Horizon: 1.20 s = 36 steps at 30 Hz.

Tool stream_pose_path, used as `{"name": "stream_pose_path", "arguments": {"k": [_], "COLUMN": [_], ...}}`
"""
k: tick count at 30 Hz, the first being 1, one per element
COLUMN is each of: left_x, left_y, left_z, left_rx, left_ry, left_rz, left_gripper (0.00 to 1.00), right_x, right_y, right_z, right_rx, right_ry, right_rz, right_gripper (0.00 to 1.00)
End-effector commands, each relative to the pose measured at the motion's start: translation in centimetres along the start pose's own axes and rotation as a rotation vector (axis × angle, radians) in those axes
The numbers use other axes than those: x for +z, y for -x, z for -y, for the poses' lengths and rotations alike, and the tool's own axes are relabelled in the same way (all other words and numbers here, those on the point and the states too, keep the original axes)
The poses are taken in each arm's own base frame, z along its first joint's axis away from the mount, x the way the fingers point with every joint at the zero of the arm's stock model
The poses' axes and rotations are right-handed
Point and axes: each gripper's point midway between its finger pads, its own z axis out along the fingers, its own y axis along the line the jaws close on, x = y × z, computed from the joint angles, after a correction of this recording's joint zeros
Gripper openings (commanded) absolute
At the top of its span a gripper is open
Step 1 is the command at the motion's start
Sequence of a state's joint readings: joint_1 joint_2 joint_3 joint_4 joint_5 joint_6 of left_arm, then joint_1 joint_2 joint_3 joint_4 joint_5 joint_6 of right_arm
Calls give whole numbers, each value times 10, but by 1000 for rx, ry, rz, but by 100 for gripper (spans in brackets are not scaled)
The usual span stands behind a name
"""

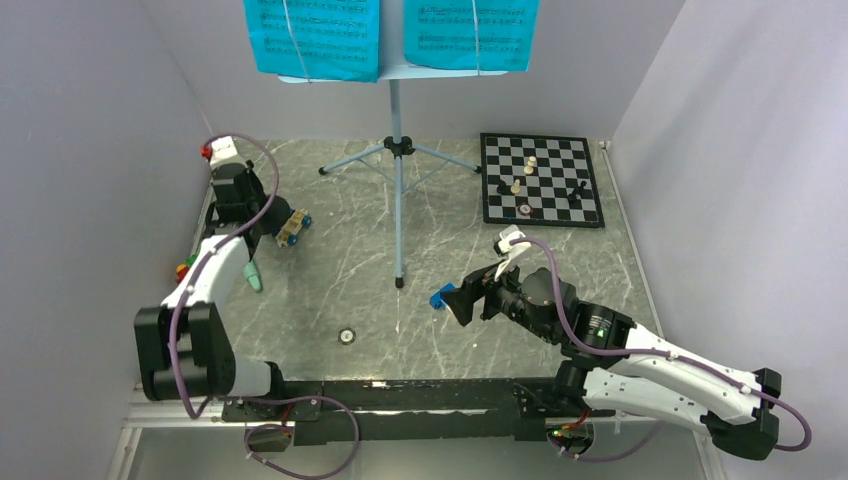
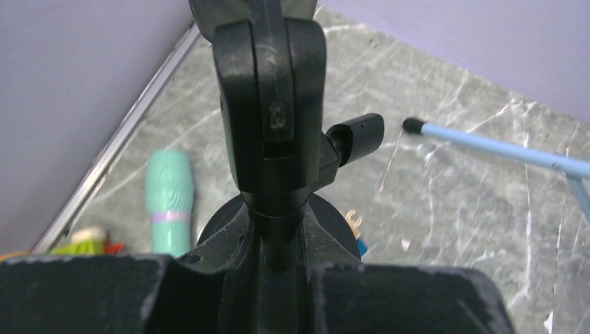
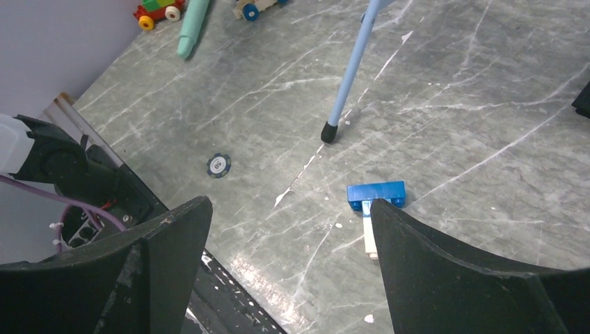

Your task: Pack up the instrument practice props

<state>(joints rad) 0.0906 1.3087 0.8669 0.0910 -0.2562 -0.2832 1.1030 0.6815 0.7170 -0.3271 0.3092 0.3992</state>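
R gripper (image 1: 458, 303) jaws wide apart; blue block (image 1: 437, 298) just off its tips, music stand (image 1: 398, 200) near foot a bit beyond. L gripper (image 1: 258, 222) close to toy car (image 1: 292, 226), mint mic (image 1: 252, 276) beside its forearm.

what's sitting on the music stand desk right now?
Two cyan sheet-music pages: left page, right page, each crossed by a thin wire. They cover nearly all of the desk; only its lower lip and a strip of the desk face between the pages show.
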Motion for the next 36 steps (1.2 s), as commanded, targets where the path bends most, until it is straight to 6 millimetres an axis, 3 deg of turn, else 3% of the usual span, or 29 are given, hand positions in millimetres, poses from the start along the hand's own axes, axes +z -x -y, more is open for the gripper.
{"name": "stream_pose_path", "arguments": {"k": [1, 4, 10, 14, 16, 21, 28, 31, 36], "left_x": [25, 21, -46, -81, -89, -97, -89, -84, -70], "left_y": [67, 60, 57, 32, 14, -36, -89, -102, -98], "left_z": [24, 33, 42, 42, 39, 34, 24, 15, 9], "left_rx": [-6, 2, 6, 39, 59, 112, 99, 89, 109], "left_ry": [-70, -127, -208, -233, -227, -188, -95, -49, 7], "left_rz": [187, 177, 241, 208, 168, 63, -86, -95, -61], "left_gripper": [0, 0, 0, 0, 0, 0, 0, 0, 0], "right_x": [2, 5, 9, 10, 8, 3, 0, -1, -3], "right_y": [22, 21, 21, 15, 12, 8, 7, 6, 6], "right_z": [-10, -8, -12, -16, -17, -13, -7, -6, -2], "right_rx": [-15, -46, -58, -16, 10, 49, 59, 63, 52], "right_ry": [35, 18, 41, 68, 79, 71, 47, 46, 30], "right_rz": [65, 51, 58, 55, 58, 70, 71, 75, 71], "right_gripper": [89, 89, 89, 89, 89, 89, 89, 89, 89]}}
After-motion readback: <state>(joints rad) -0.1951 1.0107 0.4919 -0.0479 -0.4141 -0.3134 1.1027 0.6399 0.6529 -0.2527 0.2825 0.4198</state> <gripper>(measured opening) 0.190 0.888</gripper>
